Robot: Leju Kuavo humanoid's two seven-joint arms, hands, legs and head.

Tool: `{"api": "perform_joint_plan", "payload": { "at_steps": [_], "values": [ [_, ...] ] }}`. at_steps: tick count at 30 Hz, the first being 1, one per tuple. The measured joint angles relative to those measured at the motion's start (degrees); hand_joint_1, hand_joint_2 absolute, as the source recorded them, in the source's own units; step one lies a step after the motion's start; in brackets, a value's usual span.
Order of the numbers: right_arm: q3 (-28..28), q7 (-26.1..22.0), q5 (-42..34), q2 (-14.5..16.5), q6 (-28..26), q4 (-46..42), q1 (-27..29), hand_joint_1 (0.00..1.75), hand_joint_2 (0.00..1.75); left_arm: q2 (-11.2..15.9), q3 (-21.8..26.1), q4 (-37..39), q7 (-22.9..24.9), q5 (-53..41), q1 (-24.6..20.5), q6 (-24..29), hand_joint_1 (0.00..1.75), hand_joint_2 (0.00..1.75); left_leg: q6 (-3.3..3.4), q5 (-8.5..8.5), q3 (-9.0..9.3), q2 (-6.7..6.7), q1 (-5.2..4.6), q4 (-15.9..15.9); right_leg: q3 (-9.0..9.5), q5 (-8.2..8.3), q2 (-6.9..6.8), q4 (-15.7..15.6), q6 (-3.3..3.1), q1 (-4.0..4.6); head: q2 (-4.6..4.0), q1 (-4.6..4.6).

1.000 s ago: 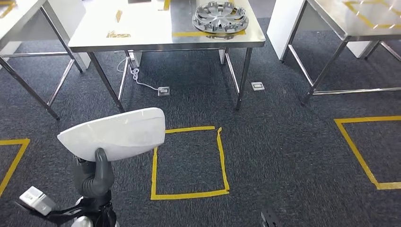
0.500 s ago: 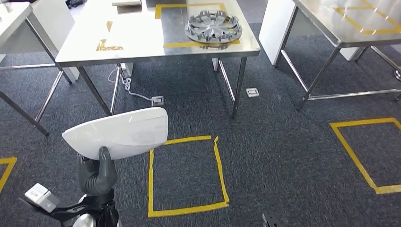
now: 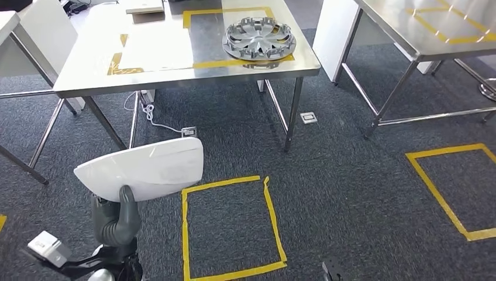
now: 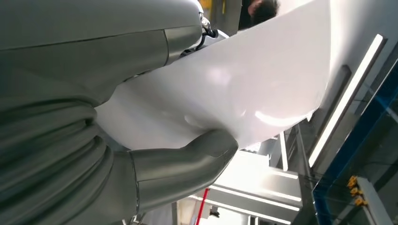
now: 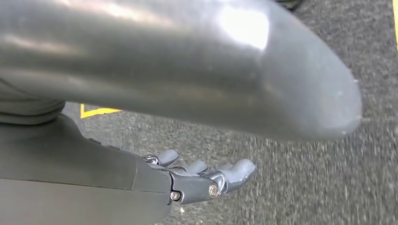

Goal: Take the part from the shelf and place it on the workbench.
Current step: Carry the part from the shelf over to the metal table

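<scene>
Gleaming white curved part (image 3: 143, 168)

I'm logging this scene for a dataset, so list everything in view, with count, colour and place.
panel: one, white, held over the carpet
wheel cover: one, silver, on the middle table
tables: three, steel, ahead
tape squares: two, yellow, on the carpet
floor sockets: two, one under the middle table, one just right of it
cable: one, white, under the table
left hand: grips the panel's lower edge
right hand: holds nothing, fingers apart, above the carpet
</scene>
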Motion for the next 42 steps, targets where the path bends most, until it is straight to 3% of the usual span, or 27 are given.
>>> {"api": "perform_joint_plan", "payload": {
  "at_steps": [2, 3, 6, 7, 8, 9, 11, 13, 16, 18, 20, 22, 23, 24, 25, 27, 29, 31, 33, 34, 36, 38, 39, 40, 42],
  "values": [
    [0.0, 0.15, 0.07, 0.01, 0.2, 0.0, -0.01, 0.0, 0.0, -0.09, 0.03, -0.25, -0.05, -0.01, -0.03, 0.04, 1.75, 1.75, 0.84, 0.0, 0.75, -0.02, 0.09, -0.34, -0.54, 0.24, -0.43, 1.67, 0.5, -0.04, 0.0, 0.06],
    [0.01, 0.18, 0.08, 0.02, 0.24, 0.0, -0.08, 0.0, 0.0, -0.14, 0.04, -0.35, -0.05, -0.02, -0.07, 0.04, 1.75, 1.75, 1.19, -0.24, 1.3, 0.0, 0.12, -0.55, -2.02, 0.11, -0.78, 4.12, 0.67, -0.06, 0.0, 0.11],
    [0.02, 0.3, 0.03, 0.04, 0.29, 0.0, -0.07, 0.0, 0.0, -0.18, 0.06, -0.48, 0.07, -0.05, -0.13, 0.16, 1.75, 1.75, 1.8, -1.47, 2.88, 0.12, -0.13, -0.98, -9.67, -2.97, -1.43, 14.59, 1.0, -0.02, 0.0, 0.17],
    [0.02, 0.34, -0.01, 0.04, 0.29, 0.0, 0.01, 0.0, 0.0, -0.18, 0.06, -0.48, 0.16, -0.07, -0.13, 0.24, 1.75, 1.75, 1.86, -1.98, 3.48, 0.1, -0.25, -1.01, -11.64, -3.93, -1.43, 16.24, 0.95, 0.01, 0.0, 0.18],
    [0.02, 0.36, -0.05, 0.04, 0.29, 0.0, 0.07, 0.0, 0.0, -0.19, 0.06, -0.48, 0.24, -0.08, -0.13, 0.31, 1.75, 1.75, 1.9, -2.55, 4.19, 0.08, -0.38, -1.02, -12.75, -3.87, -1.43, 16.07, 0.79, 0.07, 0.0, 0.21],
    [0.02, 0.31, -0.07, 0.04, 0.29, 0.0, 0.11, 0.0, 0.0, -0.22, 0.06, -0.5, 0.34, -0.1, -0.15, 0.35, 1.75, 1.75, 1.92, -3.15, 5.02, 0.07, -0.52, -1.04, -12.97, -2.46, -1.44, 14.05, 0.46, 0.18, 0.0, 0.24],
    [0.02, 0.18, -0.09, 0.02, 0.29, 0.0, 0.18, 0.0, 0.0, -0.28, 0.04, -0.53, 0.54, -0.14, -0.22, 0.42, 1.75, 1.75, 1.92, -4.42, 6.62, 0.15, -0.79, -1.07, -11.76, 3.48, -1.59, 6.9, -0.59, 0.68, 0.0, 0.22],
    [0.02, 0.03, -0.1, -0.01, 0.29, 0.0, 0.28, 0.0, 0.0, -0.29, 0.04, -0.54, 0.7, -0.16, -0.26, 0.52, 1.75, 1.75, 1.53, -5.53, 7.56, 0.05, -0.92, -1.23, -10.54, 6.85, -1.73, 2.19, -1.5, 1.38, 0.0, 0.12],
    [0.0, -0.5, -0.39, -0.02, 0.26, 0.0, 0.3, 0.0, 0.0, -0.26, 0.05, -0.74, 0.81, -0.16, -0.23, 0.62, 1.75, 1.75, 0.4, -5.81, 8.7, -0.07, -0.82, -0.58, -8.86, 6.82, -1.56, 0.65, -2.36, 1.59, 0.0, 0.14],
    [-0.01, -0.78, -0.55, -0.03, 0.22, 0.0, 0.18, 0.0, 0.0, -0.24, 0.04, -0.98, 0.73, -0.16, -0.35, 0.63, 1.75, 1.75, -0.1, -5.87, 7.73, -0.06, -0.78, 2.52, -7.16, 6.56, -1.44, 0.08, -2.95, 1.3, 0.0, -0.09],
    [-0.01, -0.83, -0.6, -0.04, 0.14, 0.0, 0.06, 0.0, 0.0, -0.18, 0.04, -1.05, 0.69, -0.16, -0.36, 0.63, 1.75, 1.75, -0.5, -7.6, 3.61, -0.07, -0.65, 8.67, -5.9, 5.75, -1.37, -0.07, -3.31, 1.16, 0.0, -0.4],
    [-0.02, -0.83, -0.69, -0.04, 0.05, 0.0, 0.11, 0.0, 0.0, -0.05, 0.05, -1.03, 0.73, -0.16, -0.19, 0.63, 1.75, 1.75, -0.9, -10.53, -1.07, -0.07, -0.5, 13.63, -4.84, 4.67, -1.23, -0.07, -3.36, 1.13, 0.0, -0.44],
    [-0.03, -0.82, -0.82, -0.04, 0.02, 0.0, 0.18, 0.0, 0.0, 0.02, 0.05, -1.03, 0.73, -0.16, -0.12, 0.63, 1.75, 1.75, -1.02, -11.18, -2.51, -0.06, -0.46, 14.02, -4.15, 4.05, -1.12, -0.06, -3.33, 1.11, 0.0, -0.45],
    [-0.04, -0.82, -0.94, -0.03, 0.01, 0.0, 0.23, 0.0, 0.0, 0.07, 0.05, -1.03, 0.73, -0.16, -0.11, 0.63, 1.75, 1.75, -1.02, -10.48, -3.04, -0.06, -0.45, 12.66, -3.35, 3.41, -1.01, -0.06, -3.26, 1.08, 0.0, -0.46],
    [-0.04, -0.82, -1.05, -0.01, 0.01, 0.0, 0.25, 0.0, 0.0, 0.11, 0.06, -1.04, 0.73, -0.16, -0.1, 0.63, 1.75, 1.75, -0.95, -8.39, -2.87, -0.07, -0.45, 9.85, -2.47, 2.74, -0.93, -0.06, -3.16, 1.04, 0.0, -0.45],
    [-0.07, -0.81, -1.25, 0.03, 0.01, 0.0, 0.26, 0.0, 0.0, 0.21, 0.06, -1.02, 0.71, -0.16, -0.08, 0.65, 1.75, 1.75, -0.56, -1.75, -1.95, -0.1, -0.56, 3.06, -1.09, 1.34, -0.76, -0.01, -2.74, 1.06, 0.0, -0.52],
    [-0.16, -0.78, -1.5, 0.04, 0.01, 0.0, 0.16, 0.0, 0.0, 0.31, 0.11, -1.07, 0.75, -0.16, 0.09, 0.76, 1.75, 1.75, 0.1, 1.94, -1.31, -0.13, -0.74, -0.38, -0.35, 0.29, -0.59, 0.1, -2.02, 1.14, 0.0, -0.58],
    [-0.26, -0.77, -1.64, 0.02, 0.01, -0.01, 0.04, 0.0, 0.0, 0.29, 0.2, -1.25, 0.81, -0.16, 0.26, 0.86, 1.75, 1.75, 0.85, 1.69, -0.53, -0.15, -0.72, -0.88, -0.09, 0.25, -0.55, 0.57, -1.31, 1.2, 0.0, -0.52],
    [-0.31, -0.78, -1.77, 0.05, 0.03, -0.01, -0.03, 0.0, 0.0, 0.21, 0.25, -1.43, 0.81, -0.16, 0.26, 0.88, 1.75, 1.75, 1.52, 1.25, 0.71, -0.1, -0.49, -1.54, -1.78, 0.86, -0.86, 3.89, -0.75, 1.12, 0.0, -0.37],
    [-0.33, -0.78, -1.86, 0.07, 0.05, -0.01, -0.08, 0.0, 0.0, 0.17, 0.26, -1.5, 0.81, -0.17, 0.27, 0.89, 1.75, 1.75, 1.73, 0.98, 1.39, -0.05, -0.37, -1.83, -3.56, 0.69, -1.04, 6.69, -0.49, 1.0, 0.0, -0.32],
    [-0.38, -0.75, -2.09, 0.13, 0.09, 0.0, -0.03, 0.0, 0.0, 0.15, 0.27, -1.51, 0.82, -0.18, 0.35, 0.89, 1.75, 1.75, 1.93, 0.0, 2.58, 0.11, -0.34, -2.15, -8.44, -1.58, -1.23, 13.19, 0.1, 0.65, 0.0, -0.22],
    [-0.46, -0.71, -2.28, 0.13, 0.09, 0.0, 0.18, 0.0, 0.0, 0.16, 0.27, -1.5, 0.84, -0.18, 0.49, 0.89, 1.75, 1.75, 1.78, -1.26, 3.97, 0.23, -0.28, -2.22, -12.16, -3.93, -1.3, 15.91, 0.67, 0.26, 0.0, -0.17],
    [-0.5, -0.69, -2.34, 0.13, 0.08, 0.0, 0.26, 0.0, 0.0, 0.16, 0.27, -1.5, 0.84, -0.18, 0.55, 0.89, 1.75, 1.75, 1.63, -1.94, 4.8, 0.33, -0.23, -2.22, -12.79, -3.51, -1.41, 14.77, 0.84, 0.06, 0.0, -0.15],
    [-0.57, -0.68, -2.41, 0.14, 0.07, 0.0, 0.31, 0.0, 0.0, 0.16, 0.27, -1.5, 0.84, -0.18, 0.6, 0.89, 1.75, 1.75, 1.44, -2.67, 5.73, 0.5, -0.16, -2.22, -12.59, -1.58, -1.67, 11.94, 0.98, -0.13, 0.0, -0.12],
    [-0.81, -0.68, -2.56, 0.26, 0.05, 0.02, 0.37, 0.0, 0.0, 0.16, 0.28, -1.47, 0.86, -0.18, 0.72, 0.89, 1.75, 1.75, 0.89, -4.2, 7.25, 0.93, -0.23, -2.14, -11.43, 4.65, -3.29, 4.81, 0.99, -0.35, 0.0, -0.1]
  ]
}}
